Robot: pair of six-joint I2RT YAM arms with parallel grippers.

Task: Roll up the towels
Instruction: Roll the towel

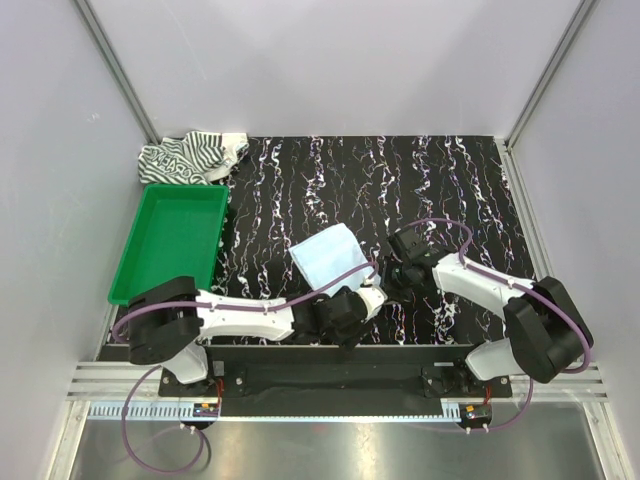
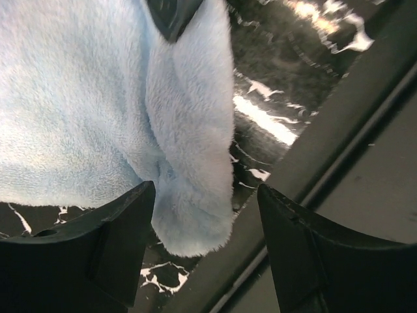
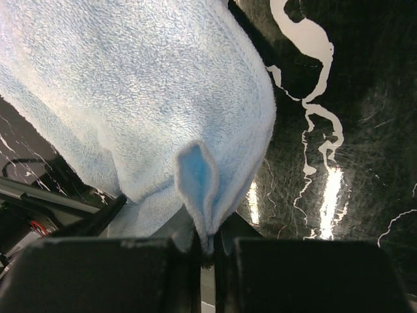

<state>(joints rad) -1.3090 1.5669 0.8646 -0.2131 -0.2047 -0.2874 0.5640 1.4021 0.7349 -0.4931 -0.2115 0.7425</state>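
Note:
The light blue towel lies folded on the black marbled table, near the front edge. My right gripper is shut on a pinched corner of it; in the right wrist view that fold of the blue towel runs up out of the right gripper. My left gripper stands open at the towel's near corner. In the left wrist view a rounded corner of the blue towel hangs between the fingers of the left gripper, touching neither. The striped towel lies crumpled at the far left corner.
A green plastic tray sits along the left side, just in front of the striped towel. The table's front rail runs close beside the left gripper. White walls close in the table on three sides.

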